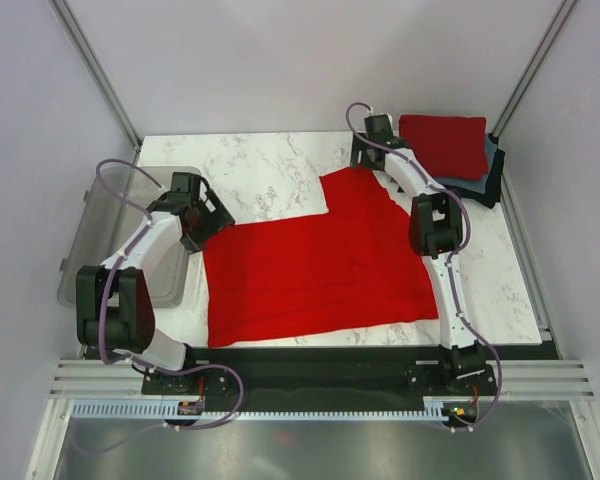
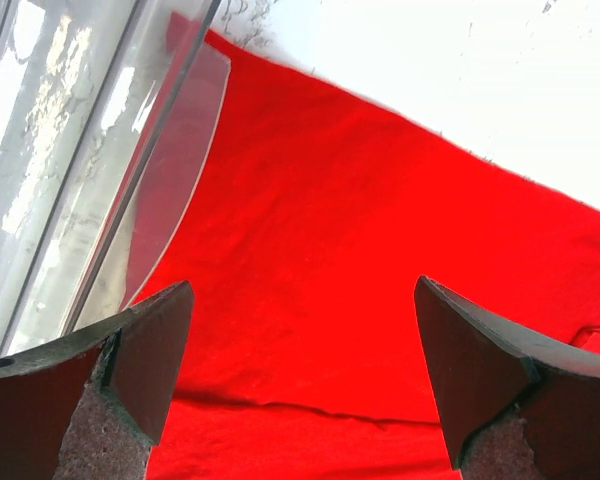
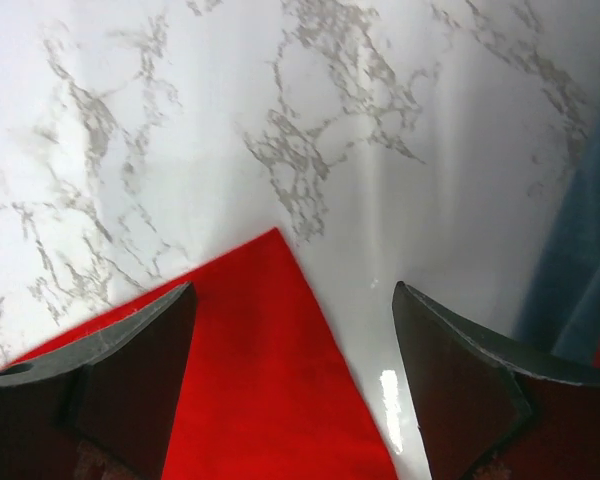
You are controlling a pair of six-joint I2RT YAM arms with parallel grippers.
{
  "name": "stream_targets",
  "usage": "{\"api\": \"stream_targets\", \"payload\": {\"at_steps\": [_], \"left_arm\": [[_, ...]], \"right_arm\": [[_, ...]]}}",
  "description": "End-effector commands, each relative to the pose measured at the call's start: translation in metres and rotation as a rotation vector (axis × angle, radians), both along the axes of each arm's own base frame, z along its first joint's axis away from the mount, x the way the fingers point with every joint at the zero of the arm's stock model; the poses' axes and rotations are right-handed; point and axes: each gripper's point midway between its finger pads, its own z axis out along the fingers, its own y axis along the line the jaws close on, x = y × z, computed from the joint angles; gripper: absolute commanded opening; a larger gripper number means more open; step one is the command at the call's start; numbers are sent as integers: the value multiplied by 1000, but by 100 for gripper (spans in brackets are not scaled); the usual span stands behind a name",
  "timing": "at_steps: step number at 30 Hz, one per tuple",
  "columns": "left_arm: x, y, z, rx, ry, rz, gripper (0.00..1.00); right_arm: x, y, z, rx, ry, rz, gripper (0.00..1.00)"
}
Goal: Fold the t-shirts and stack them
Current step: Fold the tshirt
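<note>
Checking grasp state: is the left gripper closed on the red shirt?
No, the left gripper stands wide open, and the spread red shirt shows unpinched in the gap between its jaws.

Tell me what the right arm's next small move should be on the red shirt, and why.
Probably lower a little and close on the far corner of the red t-shirt. The right jaws stand open with that corner between them, and it lies flat on the marble table, not yet gripped.
</note>
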Motion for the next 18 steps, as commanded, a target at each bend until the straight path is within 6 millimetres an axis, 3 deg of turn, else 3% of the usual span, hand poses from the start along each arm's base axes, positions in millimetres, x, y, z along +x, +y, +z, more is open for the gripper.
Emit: {"api": "stream_targets", "payload": {"at_steps": [1,5,8,11,12,13,15,17,18], "left_arm": [[-2,14,1,39,-26,15,99],[-5,9,-4,12,-20,7,99],[-8,9,-7,12,-14,7,98],[-9,9,-7,14,-14,5,98],[-9,9,-6,13,-18,5,98],[-9,9,-6,14,-18,2,98],[-7,7,-3,7,-27,-6,98],[-4,4,5,21,-49,-26,96],[-3,3,9,35,-58,-32,96]], "right_arm": [[9,20,-4,35,-39,31,86],[10,33,-13,42,-35,66,77],[5,38,-21,50,-17,69,56],[1,37,-26,42,-3,68,27],[1,36,-27,41,-4,63,11],[1,36,-21,40,-10,62,3],[-1,34,-15,33,-12,55,0],[-2,28,10,21,-41,37,0],[-6,22,33,6,-65,16,0]]}}
